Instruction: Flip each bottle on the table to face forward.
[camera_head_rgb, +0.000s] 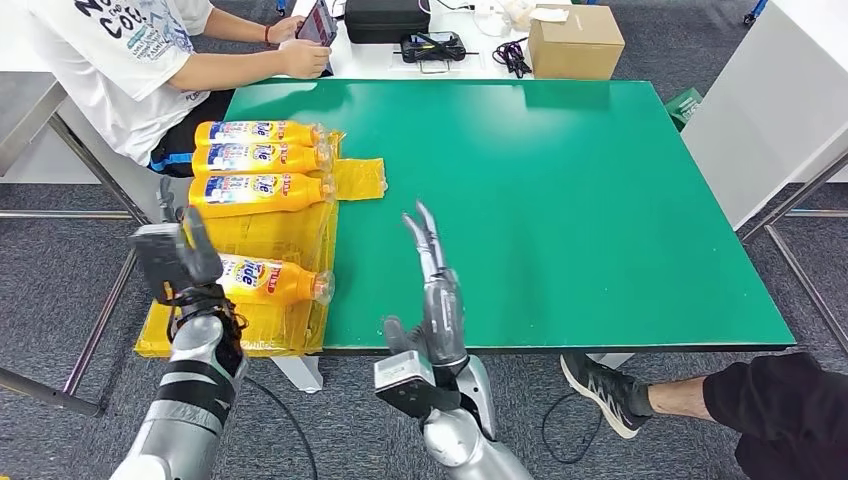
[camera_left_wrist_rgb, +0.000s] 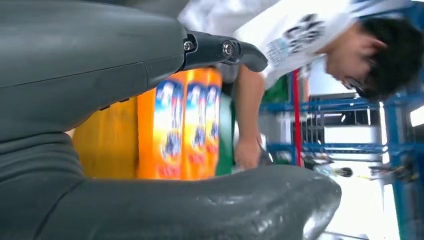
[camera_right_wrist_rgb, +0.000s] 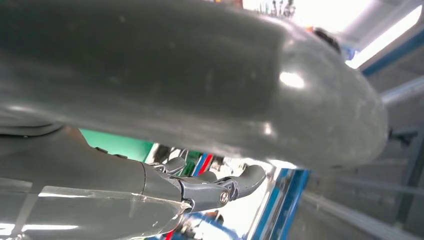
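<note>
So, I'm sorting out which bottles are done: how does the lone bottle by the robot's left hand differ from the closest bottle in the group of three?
The lone bottle lies apart, near the table's front edge, beside the left hand; the third bottle lies packed against two others farther back. The lone bottle is slightly angled and partly hidden by the hand; the third lies straight and fully visible. Both are yellow, on their sides, label up, caps pointing right, on the yellow sheet.

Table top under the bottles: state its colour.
Plain green table top, clearest in the head view.
</note>
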